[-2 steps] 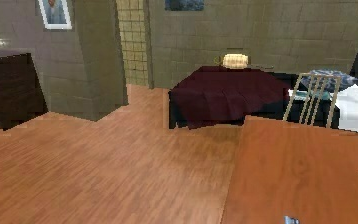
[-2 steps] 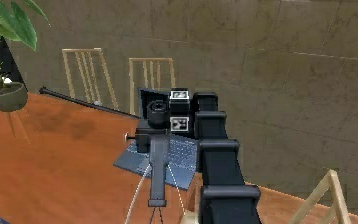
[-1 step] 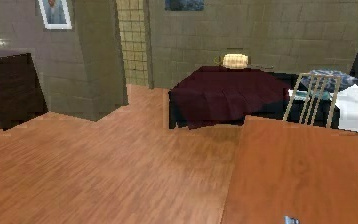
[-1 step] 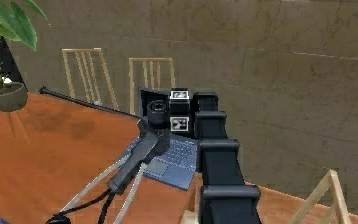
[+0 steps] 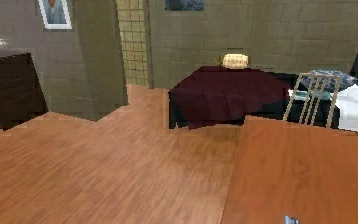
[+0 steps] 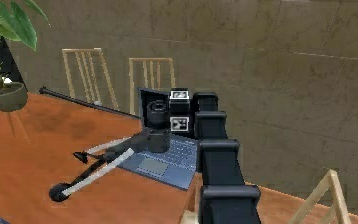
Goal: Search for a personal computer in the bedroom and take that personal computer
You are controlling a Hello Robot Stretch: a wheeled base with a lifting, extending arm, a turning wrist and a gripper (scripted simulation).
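Lying unfolded on the wooden worktop [image 6: 37, 135], the personal computer [image 6: 167, 160] is a slim laptop. Its blue-grey keyboard half lies flat on the wood and its dark screen half stands upright behind it. It sits toward the worktop's far edge, in front of two pale chairs [image 6: 152, 75].

Handling, as a judgement: rigid, fairly light, thin and smooth-skinned, so liable to slip. The hinge and raised screen are the fragile parts. The sounder hold would be on an edge of the keyboard half, near a front corner, not on the screen.

The arm [image 6: 222, 170] rises past the laptop's right side in the arm side view. The gripper [image 6: 72, 172] has its dark body against the laptop's left part, and its thin fingers run on leftward over bare wood. Contact with the laptop cannot be established. Neither the set of the fingers nor whether the gripper holds anything can be told.

Also noted: a dark rod [image 6: 87, 102] on the worktop left of the laptop, a potted plant [image 6: 7, 95] beyond it, and a bed [image 5: 227, 95] with a dark red cover in the forward view.
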